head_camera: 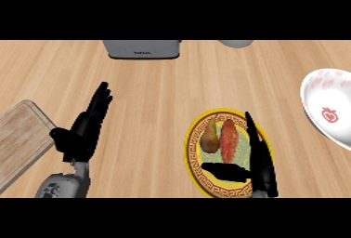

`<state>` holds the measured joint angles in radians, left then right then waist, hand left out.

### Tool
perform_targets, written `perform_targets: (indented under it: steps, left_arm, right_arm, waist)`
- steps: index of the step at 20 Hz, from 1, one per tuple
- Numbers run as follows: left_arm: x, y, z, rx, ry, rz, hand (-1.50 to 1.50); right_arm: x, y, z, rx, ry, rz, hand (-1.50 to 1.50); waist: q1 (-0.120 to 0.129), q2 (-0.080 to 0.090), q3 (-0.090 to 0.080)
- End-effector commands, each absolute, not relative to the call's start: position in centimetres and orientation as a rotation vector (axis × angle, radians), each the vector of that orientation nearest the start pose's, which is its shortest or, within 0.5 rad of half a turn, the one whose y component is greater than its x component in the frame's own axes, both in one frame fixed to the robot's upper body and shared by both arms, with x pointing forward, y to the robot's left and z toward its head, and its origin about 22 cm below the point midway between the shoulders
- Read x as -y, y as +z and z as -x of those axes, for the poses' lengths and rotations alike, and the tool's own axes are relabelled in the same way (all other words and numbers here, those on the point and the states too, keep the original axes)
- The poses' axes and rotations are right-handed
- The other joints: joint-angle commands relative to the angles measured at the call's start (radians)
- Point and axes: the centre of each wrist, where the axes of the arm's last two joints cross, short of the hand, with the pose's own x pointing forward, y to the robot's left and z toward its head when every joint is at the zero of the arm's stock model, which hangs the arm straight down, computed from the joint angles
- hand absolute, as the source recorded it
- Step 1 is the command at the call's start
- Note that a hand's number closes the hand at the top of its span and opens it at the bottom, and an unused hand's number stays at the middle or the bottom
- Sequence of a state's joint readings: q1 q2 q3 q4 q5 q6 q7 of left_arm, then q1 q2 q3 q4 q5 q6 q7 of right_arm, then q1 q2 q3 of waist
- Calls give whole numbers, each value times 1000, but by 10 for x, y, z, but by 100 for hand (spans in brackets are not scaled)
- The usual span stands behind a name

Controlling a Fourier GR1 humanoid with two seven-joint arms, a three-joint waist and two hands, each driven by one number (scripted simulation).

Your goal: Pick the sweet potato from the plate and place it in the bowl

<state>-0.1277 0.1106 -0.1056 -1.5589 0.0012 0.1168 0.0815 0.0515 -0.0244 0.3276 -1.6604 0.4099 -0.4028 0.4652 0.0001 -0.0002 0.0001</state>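
Note:
A reddish-brown sweet potato (228,143) lies on a yellow patterned plate (195,149) at the lower middle-right, beside a brownish pear-like fruit (210,138). My right hand (259,162) hovers over the plate's right side, fingers straight and pointing away, thumb (225,171) stretched left just below the sweet potato; it holds nothing. A white bowl (330,107) with red markings sits at the right edge. My left hand (86,128) rests open at the left, fingers up.
A wooden cutting board (21,139) lies at the left edge. A grey appliance (142,49) stands at the back middle, and a grey rounded object (236,43) shows at the back right.

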Motion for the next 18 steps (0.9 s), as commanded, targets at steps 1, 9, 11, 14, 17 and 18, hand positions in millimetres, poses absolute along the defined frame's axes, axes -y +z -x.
perform_targets:
  steps: [1, 9, 11, 14, 17, 18]
  left_arm:
    - [-207, 24, -270, 1610, -128, -70, 0]
    - [-208, 49, -270, 1602, -104, -66, 0]
    - [-213, 18, -281, 1592, -123, -67, 0]
    - [-220, 15, -265, 1596, -108, -75, 0]
    - [-216, 11, -283, 1614, -113, -82, 0]
    - [-220, 27, -268, 1606, -117, -55, 0]
  right_arm:
    - [174, -4, -228, 1254, 107, 412, -150]
    - [159, -23, -251, 1138, 223, 572, -150]
    - [159, -22, -235, 1127, 264, 569, -150]
    - [168, -43, -229, 1139, 228, 496, -150]
    - [152, -43, -232, 1186, 305, 481, 150]
    - [148, -51, -229, 1177, 423, 480, 150]
  waist:
    - [-1, 0, 0]
    - [5, 0, 0]
    - [-2, 0, 0]
    - [0, 0, 0]
    - [-2, 1, 0]
    - [5, 0, 0]
